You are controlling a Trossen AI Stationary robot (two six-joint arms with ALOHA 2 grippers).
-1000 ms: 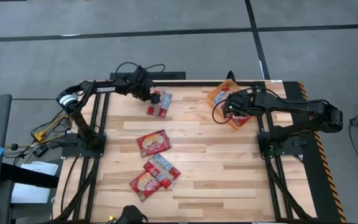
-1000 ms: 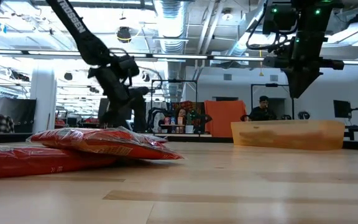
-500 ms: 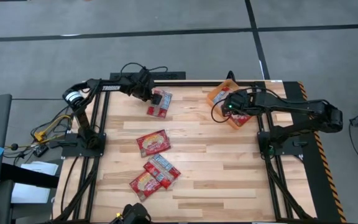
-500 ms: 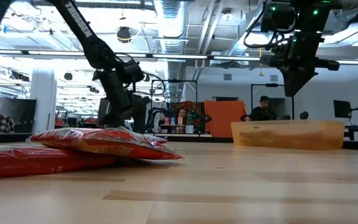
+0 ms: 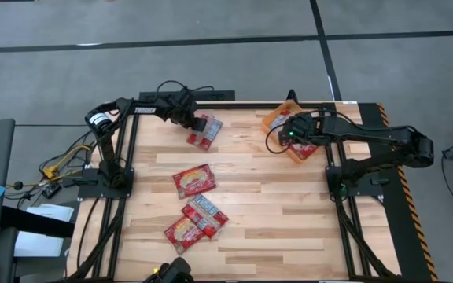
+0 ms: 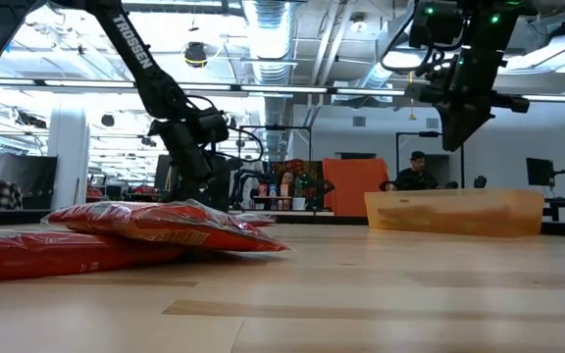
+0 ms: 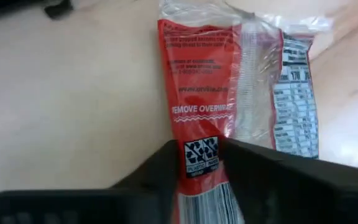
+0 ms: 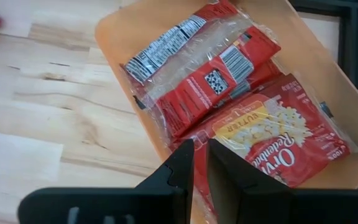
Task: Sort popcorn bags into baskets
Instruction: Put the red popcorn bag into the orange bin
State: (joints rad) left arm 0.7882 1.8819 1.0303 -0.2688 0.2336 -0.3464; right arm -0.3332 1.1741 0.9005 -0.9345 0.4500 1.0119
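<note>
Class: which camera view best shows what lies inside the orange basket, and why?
The right wrist view: it looks down into the basket, showing red popcorn bags piled inside. The high view shows the basket small, partly under the right arm. The low view shows only its side wall. The left wrist view misses it.

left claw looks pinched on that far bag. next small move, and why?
Probably lift it straight up. The left claw has its fingers closed on the edge of the popcorn bag, which lies flat on the table. The basket is across the table, under the right claw.

Red popcorn bags (image 5: 194,180), orange basket (image 5: 272,120)
</note>
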